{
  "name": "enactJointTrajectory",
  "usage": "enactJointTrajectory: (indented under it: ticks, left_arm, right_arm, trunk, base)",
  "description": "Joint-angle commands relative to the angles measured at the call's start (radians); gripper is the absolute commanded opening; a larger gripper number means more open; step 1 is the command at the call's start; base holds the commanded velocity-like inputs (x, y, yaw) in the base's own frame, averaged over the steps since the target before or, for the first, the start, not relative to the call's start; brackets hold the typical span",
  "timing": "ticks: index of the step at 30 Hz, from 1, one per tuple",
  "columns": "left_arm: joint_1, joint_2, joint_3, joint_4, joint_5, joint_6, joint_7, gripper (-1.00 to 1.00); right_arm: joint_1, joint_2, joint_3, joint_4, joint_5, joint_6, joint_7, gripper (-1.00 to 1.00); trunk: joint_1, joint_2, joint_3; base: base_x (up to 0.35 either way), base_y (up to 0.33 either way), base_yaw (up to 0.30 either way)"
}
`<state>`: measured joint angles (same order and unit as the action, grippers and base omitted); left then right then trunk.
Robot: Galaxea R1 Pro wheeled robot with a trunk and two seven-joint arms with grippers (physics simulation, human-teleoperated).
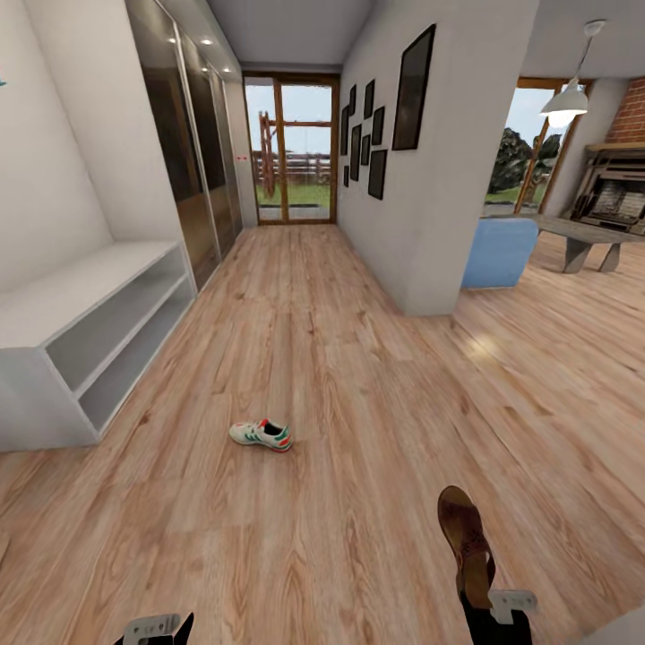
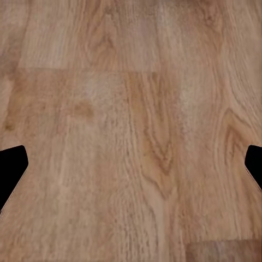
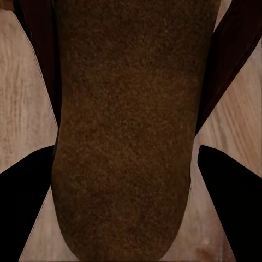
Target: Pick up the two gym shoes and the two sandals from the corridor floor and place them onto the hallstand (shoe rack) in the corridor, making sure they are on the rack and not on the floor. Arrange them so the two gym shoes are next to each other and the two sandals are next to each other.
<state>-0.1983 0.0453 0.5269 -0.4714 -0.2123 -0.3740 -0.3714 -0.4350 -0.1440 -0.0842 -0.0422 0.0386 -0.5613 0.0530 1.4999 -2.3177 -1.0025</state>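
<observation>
**One sandal in the right hand, rack on the left: carry it over w/o dropping it**

The hallstand (image 1: pixel 85 296) stands at the left wall of the corridor, a low pale unit with two open shelf levels. In these pictures its top and both shelves look bare, so I judge that no shoe is placed there yet.

The left hand (image 1: pixel 154 630) is low at the bottom edge of the head view. In its wrist view the two dark fingertips (image 2: pixel 12 166) are far apart, and between them is only the corridor floor (image 2: pixel 136 136). So it is wide open and holds nothing.

One gym shoe (image 1: pixel 262 434) lies on the floor planks near the middle, well apart from the rack and from both hands. It is on its sole, toe to the left.

The right hand (image 1: pixel 488 605) grips a sandal (image 1: pixel 466 537) at one end; the shoe stands up from the fingers, brown sole to the camera. In the right wrist view the sole (image 3: pixel 125 136) sits between the dark fingers (image 3: pixel 27 202), both pressed at its sides.

For this step, I think: keep the grip firm, turn the base toward the rack, and lay the sandal flat at one end of a shelf, so there is room beside it for its partner and for the sneakers. Risk: the sandal is held at its end only, it may swing or slip.

Around: mirrored wardrobe doors (image 1: pixel 193 152) behind the rack, a glass door (image 1: pixel 291 152) at the corridor end, dark frames (image 1: pixel 415 90) on the right wall, a blue seat (image 1: pixel 500 253) further right. The way to the rack looks free; only the sneaker lies near the path.
</observation>
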Motion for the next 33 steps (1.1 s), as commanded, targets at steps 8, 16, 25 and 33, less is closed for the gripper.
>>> enactJointTrajectory:
  ticks: [8,16,25,33]
  left_arm:
    - [-0.001,-0.001,0.008,0.001,-0.01,-0.005,-0.006,1.0]
    - [-0.001,-0.001,0.008,0.002,-0.01,-0.005,-0.006,1.0]
    - [-0.001,-0.001,0.008,0.002,-0.01,-0.005,-0.006,1.0]
    - [-0.001,-0.001,0.008,0.002,-0.01,-0.005,-0.006,1.0]
  right_arm:
    - [-0.001,0.001,-0.009,0.001,0.004,-0.003,0.005,-1.0]
    - [-0.001,0.001,-0.009,0.001,0.004,-0.002,0.005,-1.0]
    - [-0.001,0.001,-0.009,0.001,0.004,-0.002,0.005,-1.0]
    - [-0.001,0.001,-0.009,0.001,0.005,-0.002,0.005,-1.0]
  trunk:
    - [0.0,0.0,-0.001]
    - [0.0,0.0,-0.001]
    - [0.0,0.0,-0.001]
    - [0.0,0.0,-0.001]
  base:
    - [0.339,0.0,0.0]
    - [0.339,0.0,0.0]
    - [0.339,0.0,0.0]
    - [0.339,0.0,0.0]
